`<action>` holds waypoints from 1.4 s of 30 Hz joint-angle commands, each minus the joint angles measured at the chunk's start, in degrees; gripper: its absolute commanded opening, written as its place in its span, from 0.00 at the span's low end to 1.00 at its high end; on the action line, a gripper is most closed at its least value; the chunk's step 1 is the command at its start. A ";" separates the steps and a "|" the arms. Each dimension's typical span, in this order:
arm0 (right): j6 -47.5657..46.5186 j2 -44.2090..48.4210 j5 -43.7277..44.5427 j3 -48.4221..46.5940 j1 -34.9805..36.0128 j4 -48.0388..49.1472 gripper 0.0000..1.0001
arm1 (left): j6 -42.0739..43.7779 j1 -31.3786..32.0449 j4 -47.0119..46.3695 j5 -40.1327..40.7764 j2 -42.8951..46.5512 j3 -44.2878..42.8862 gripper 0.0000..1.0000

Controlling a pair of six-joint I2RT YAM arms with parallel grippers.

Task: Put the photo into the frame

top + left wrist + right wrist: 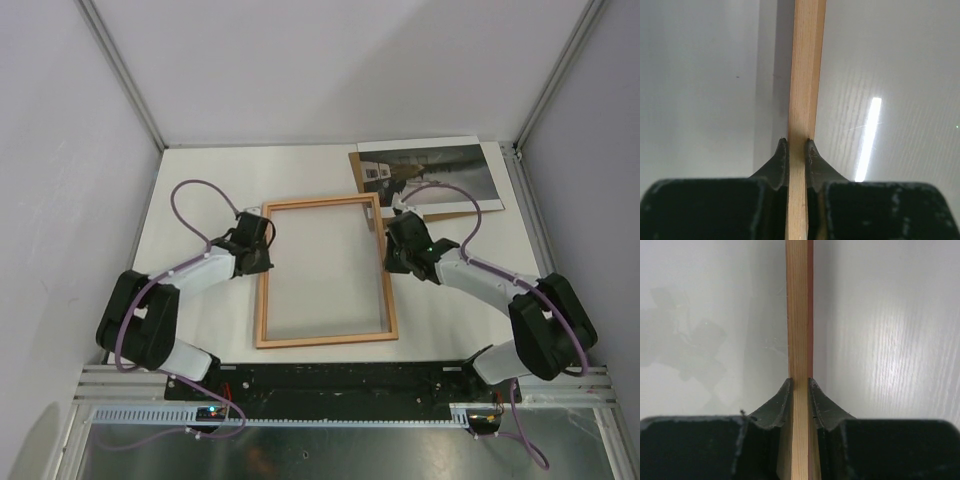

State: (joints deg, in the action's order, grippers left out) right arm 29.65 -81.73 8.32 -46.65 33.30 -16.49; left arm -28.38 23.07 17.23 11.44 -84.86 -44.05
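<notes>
The frame [325, 338] is held up over the middle of the white table, pale wood side up. My left gripper [262, 248] is shut on the frame's left rail [804, 90], both fingertips [782, 157] pressed against the wood. On the opposite side my right gripper [393, 250] is shut on the right rail [799, 315], where a red-orange edge shows beside the pale wood. The photo [430, 170], a dim grey-brown scene with a white border, rests at the back right of the table, apart from both grippers.
A brown backing board [490, 208] lies under the photo, its edges showing around it. White walls [330, 70] enclose the table at the back and sides. The arm bases and a metal rail [330, 385] run along the near edge.
</notes>
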 commanded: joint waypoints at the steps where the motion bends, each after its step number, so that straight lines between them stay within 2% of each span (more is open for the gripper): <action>1: -0.54 -2.91 -0.19 -6.21 1.86 2.00 0.08 | -0.27 -2.76 -1.05 1.46 5.01 -1.78 0.00; 8: -0.96 -11.54 -2.21 -12.12 4.45 7.01 0.08 | -0.21 -8.14 0.46 2.39 7.45 -0.67 0.00; 15: -0.87 -20.24 -4.09 -16.91 6.55 10.61 0.08 | -0.07 -13.28 0.87 4.81 6.12 -0.08 0.00; 17: -0.90 -21.57 -4.25 -17.95 6.94 10.60 0.12 | 0.00 -14.56 0.85 5.89 5.28 -0.01 0.00; 19: -1.02 -22.14 -4.20 -18.65 7.19 10.16 0.19 | 0.32 -15.87 0.82 6.27 4.03 -0.10 0.02; 20: -1.14 -22.10 -4.06 -18.87 7.25 9.81 0.25 | 0.33 -16.52 0.85 6.38 3.58 -0.21 0.05; 21: -1.38 -21.82 -3.90 -19.02 7.32 9.24 0.31 | 0.38 -16.98 0.86 6.57 3.17 -0.41 0.11; 24: -1.90 -19.98 -2.95 -19.32 7.07 7.28 0.49 | 0.50 -18.27 1.38 7.09 2.96 -1.08 0.37; 27: -2.19 -16.56 -1.86 -19.36 6.23 4.31 0.61 | 0.47 -18.78 2.23 7.67 4.05 -1.85 0.60; 30: -1.84 -13.18 -1.02 -19.35 4.60 1.43 0.68 | 0.04 -18.88 3.32 7.27 5.76 -2.71 0.75; 35: -0.69 -9.30 -0.79 -19.35 -2.82 -0.28 0.76 | -1.20 -17.60 4.07 0.90 11.55 -3.05 0.79; 42: 2.54 -11.03 1.19 -19.35 -16.15 10.06 0.75 | -3.08 -7.98 3.89 -6.35 17.28 -4.29 0.79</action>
State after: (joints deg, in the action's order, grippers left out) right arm 30.06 -92.14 6.22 -64.53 21.80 -13.72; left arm -29.58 10.04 21.71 10.70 -70.35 -45.28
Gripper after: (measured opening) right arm 0.762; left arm 0.788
